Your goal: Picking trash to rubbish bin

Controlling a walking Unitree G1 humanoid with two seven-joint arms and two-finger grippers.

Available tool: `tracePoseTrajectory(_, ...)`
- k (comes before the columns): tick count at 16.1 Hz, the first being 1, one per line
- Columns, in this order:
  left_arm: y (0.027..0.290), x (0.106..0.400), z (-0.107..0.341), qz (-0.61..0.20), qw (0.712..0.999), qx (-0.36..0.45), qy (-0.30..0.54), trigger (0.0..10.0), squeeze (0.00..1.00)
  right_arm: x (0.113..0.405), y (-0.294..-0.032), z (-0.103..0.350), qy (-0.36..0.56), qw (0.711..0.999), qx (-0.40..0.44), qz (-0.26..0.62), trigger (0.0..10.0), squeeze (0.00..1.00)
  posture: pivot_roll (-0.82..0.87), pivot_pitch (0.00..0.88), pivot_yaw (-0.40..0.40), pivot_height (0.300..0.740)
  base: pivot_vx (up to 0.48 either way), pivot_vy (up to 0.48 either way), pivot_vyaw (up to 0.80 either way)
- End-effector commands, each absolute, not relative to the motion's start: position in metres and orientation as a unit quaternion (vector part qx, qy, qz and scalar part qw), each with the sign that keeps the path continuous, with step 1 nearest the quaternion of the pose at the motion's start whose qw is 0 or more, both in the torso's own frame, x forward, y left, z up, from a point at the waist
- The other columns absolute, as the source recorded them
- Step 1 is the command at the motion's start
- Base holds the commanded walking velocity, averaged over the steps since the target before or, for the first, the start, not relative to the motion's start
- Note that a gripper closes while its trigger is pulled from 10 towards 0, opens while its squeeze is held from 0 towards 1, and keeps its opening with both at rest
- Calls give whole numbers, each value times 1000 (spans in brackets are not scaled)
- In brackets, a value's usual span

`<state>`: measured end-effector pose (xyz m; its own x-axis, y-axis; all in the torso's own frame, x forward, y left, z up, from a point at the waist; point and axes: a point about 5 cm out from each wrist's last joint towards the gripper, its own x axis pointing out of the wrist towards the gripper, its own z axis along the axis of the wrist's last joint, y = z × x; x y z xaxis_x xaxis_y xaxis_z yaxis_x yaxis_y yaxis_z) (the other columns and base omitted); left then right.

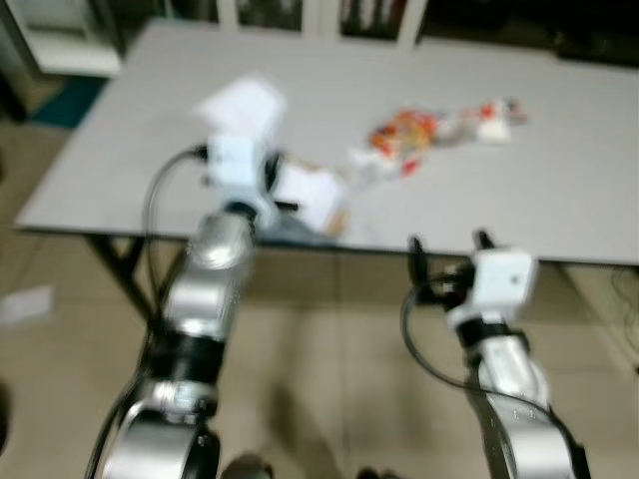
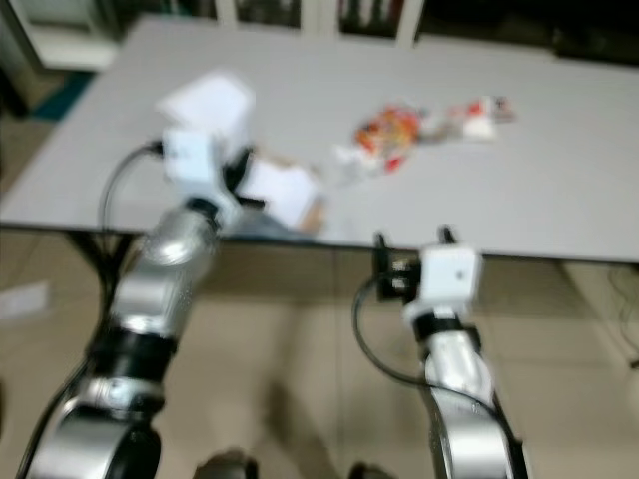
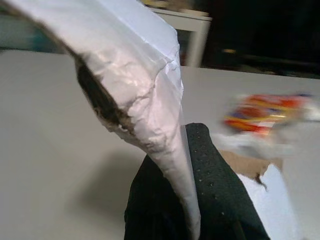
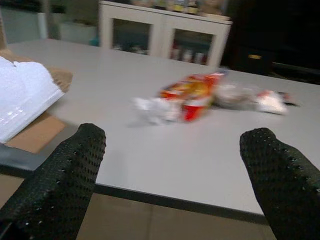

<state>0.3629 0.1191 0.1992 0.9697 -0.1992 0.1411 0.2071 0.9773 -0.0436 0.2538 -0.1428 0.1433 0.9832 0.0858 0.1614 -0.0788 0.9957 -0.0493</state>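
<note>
Between the black fingers [image 3: 220, 200] of the left gripper [image 1: 262, 185] sits a white torn wrapper [image 3: 135, 80]. It looks like a ripped paper or plastic pack with a dark tear in its side. The fingers are pinched shut on its thin lower end. The wide end sticks up and away from the fingers, so the long way of the wrapper stands upright, across the way the fingers point, over the near edge of the grey table [image 1: 559, 200].

Just beside the left gripper is another white part of the held wrapper with brown card under it [image 1: 318, 200]. It is held up in the air above the table's near edge.

Farther back on the table lies a bright red and orange snack wrapper [image 4: 192, 95], with a crumpled white bit [image 4: 152, 107] touching it and more pale trash [image 4: 250, 99] on the far side. This row runs side to side across the table.

The right gripper [image 4: 175, 170] is low, just in front of the table edge, with its fingers spread wide and nothing in them. The snack wrapper lies straight ahead of it, so the right arm seems the nearer one for that piece. I see no rubbish bin.
</note>
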Motion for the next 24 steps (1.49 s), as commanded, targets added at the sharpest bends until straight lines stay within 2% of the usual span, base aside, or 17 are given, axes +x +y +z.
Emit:
tracePoseTrajectory(1, 105, 362, 204, -128, 988, -31, -77, 0, 0, 253, -151, 146, -86, 995, -34, 26, 10000, 0, 188, 123, -45, 740, 0, 0, 0)
tracePoseTrajectory(19, 101, 373, 215, -158, 982, -24, -96, 0, 0, 268, -153, 162, -120, 991, -36, -36, 10000, 0, 199, 106, -25, 740, 470, 0, 0)
tracePoseTrajectory(24, 103, 375, 216, -154, 983, -28, -97, 0, 0, 269, -154, 163, -122, 991, -33, -41, 10000, 0, 202, 107, -24, 740, 74, 0, 0)
